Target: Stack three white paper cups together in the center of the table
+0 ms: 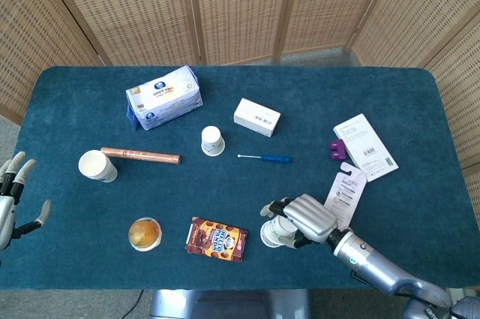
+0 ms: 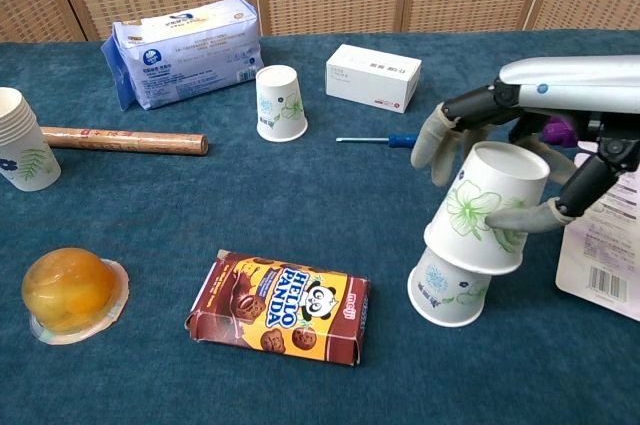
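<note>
Near the front edge of the worktop (image 2: 330,195), right of the Hello Panda biscuit box (image 2: 282,308), the right hand (image 2: 500,160) holds an inverted white paper cup with a green flower print (image 2: 484,207), fingers wrapped round its wall from behind, thumb pressing the near side. This held cup sits partly over a second inverted paper cup (image 2: 447,290) standing on the cloth. The upper cup is tilted, its closed base leaning up and to the right, so the two axes are not lined up; its rim looks seated lower on the right side than on the left, though the far side is hidden by the fingers. Judgement: the coming move turns on this tilt, as the held cup needs to be brought upright over the lower cup's vertical axis and pressed straight down to nest. In the head view the right hand (image 1: 304,216) covers only part of the pair, and the upper cup shows too. A third inverted paper cup (image 2: 280,102) stands well apart, up and to the left near the table centre, beside the blue-handled screwdriver (image 2: 395,140); the right hand is much the nearer to it. The left hand (image 1: 13,199) hangs at the far left edge, fingers apart, holding nothing, closest to the upright paper cup (image 1: 97,166) by the brown roll (image 1: 140,155).
</note>
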`<state>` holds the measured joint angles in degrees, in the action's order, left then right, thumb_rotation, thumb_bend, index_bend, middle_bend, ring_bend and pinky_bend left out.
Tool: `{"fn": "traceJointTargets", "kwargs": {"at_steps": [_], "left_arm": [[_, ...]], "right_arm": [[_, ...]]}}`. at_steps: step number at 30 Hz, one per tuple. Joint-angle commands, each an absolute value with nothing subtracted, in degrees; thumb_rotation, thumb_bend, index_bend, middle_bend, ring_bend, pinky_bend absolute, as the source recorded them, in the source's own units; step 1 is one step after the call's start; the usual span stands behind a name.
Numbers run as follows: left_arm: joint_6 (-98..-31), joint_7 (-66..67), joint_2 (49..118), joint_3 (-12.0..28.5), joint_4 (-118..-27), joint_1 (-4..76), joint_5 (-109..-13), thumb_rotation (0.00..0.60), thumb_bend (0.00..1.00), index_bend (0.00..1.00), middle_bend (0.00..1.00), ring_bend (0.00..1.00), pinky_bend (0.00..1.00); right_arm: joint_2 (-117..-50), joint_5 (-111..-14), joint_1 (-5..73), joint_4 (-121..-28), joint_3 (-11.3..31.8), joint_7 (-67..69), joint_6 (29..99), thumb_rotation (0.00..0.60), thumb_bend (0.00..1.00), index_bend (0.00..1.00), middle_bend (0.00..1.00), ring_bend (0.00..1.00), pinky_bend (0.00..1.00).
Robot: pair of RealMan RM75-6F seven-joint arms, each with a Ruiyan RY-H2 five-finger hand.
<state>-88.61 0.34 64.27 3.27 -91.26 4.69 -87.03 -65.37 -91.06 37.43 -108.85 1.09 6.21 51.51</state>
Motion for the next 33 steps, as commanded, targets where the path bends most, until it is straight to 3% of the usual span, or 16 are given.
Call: {"fn": "traceJointTargets", "kwargs": {"at_steps": [1,14,21,25,29,33], "left_arm": [[-88.66,0.02,64.30,3.23,-90.99,4.59,-87.00,0.291,0.47,0.00,0.00,0.00,0.20],[-88.56,-1.74,64.63,3.16,-89.53,4.58,-87.26,0.291,0.47,0.00,0.00,0.00,0.20],[-89.09,-2.05,64.50,3.13,-89.33,4.25,-87.39,0.292,0.47,0.00,0.00,0.00,0.20],[-89.17,-2.01,64.45,3.04,-89.42,4.18,-87.57,0.292,0.47,0.00,0.00,0.00,0.20],[-89.22,-1.97,64.48,3.01,-89.51,4.18,-87.71,0.291,0.47,0.00,0.00,0.00,0.20],[-89.24,-1.93,64.46,3.01,-89.61,4.23,-87.92,0.289,0.47,0.00,0.00,0.00,0.20]], "right_arm": [[-65.70,-90.65,37.72,-109.20,1.21,5.32,51.22,0.600,0.35,0.27,0.37,0.38,0.76],[-68.10,-88.90,38.01,-108.24,1.33,0.50,51.17,0.600,0.34,0.25,0.36,0.35,0.73],[-68.71,-86.88,38.25,-107.73,1.21,-2.98,50.30,0.600,0.36,0.14,0.33,0.27,0.67],[-68.59,-85.73,38.34,-107.77,0.76,-4.96,49.46,0.600,0.37,0.06,0.27,0.22,0.65],[-67.87,-84.52,38.54,-108.21,0.23,-6.19,48.26,0.600,0.38,0.00,0.16,0.10,0.57],[-66.70,-83.87,38.59,-109.47,-0.21,-7.23,47.66,0.546,0.42,0.00,0.08,0.03,0.52]]}}
